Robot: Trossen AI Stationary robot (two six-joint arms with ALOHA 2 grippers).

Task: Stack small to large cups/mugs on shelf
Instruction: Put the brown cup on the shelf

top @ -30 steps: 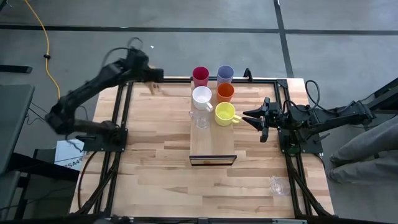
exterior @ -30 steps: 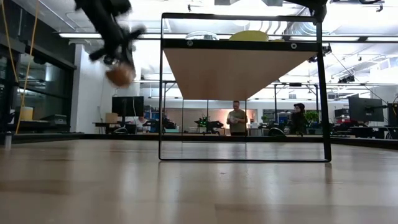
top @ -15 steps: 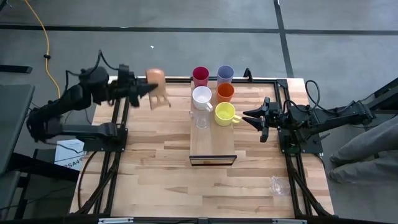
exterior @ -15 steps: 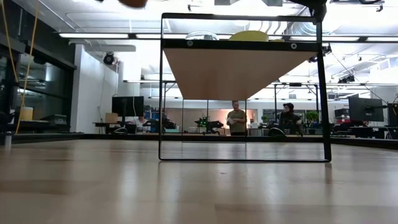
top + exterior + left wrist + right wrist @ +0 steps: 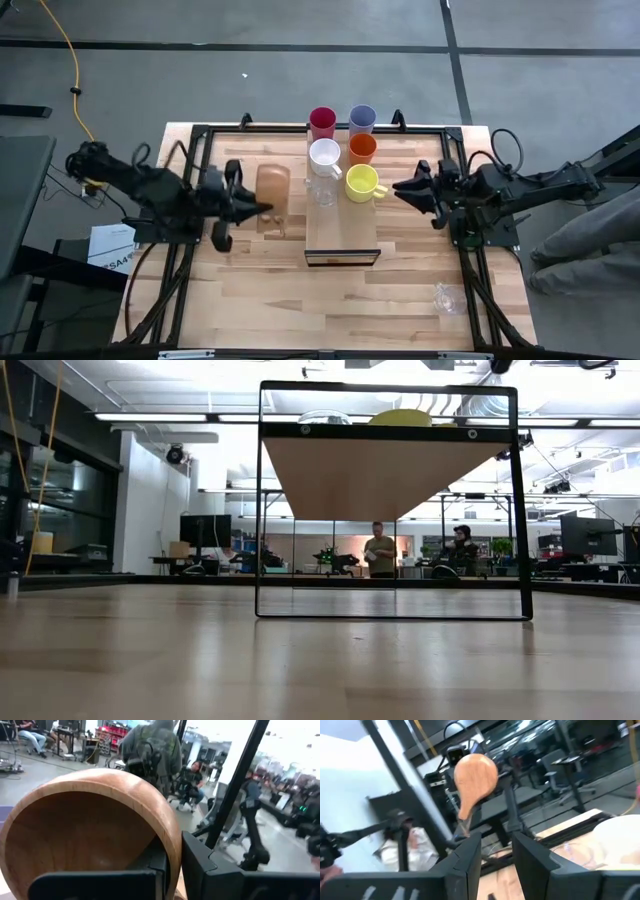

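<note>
The left gripper [image 5: 262, 208] clamps the rim of the tan wooden cup [image 5: 272, 187], a smooth, round-bottomed bowl of warm grain, held above the table just left of the shelf [image 5: 342, 235]. The right gripper [image 5: 398, 187], fingers parted and empty, hovers beside the yellow mug [image 5: 361, 182] on the shelf.

Clear glass [image 5: 323, 190] on shelf [image 5: 342, 235] faint; low view's cups mostly hidden.
</note>
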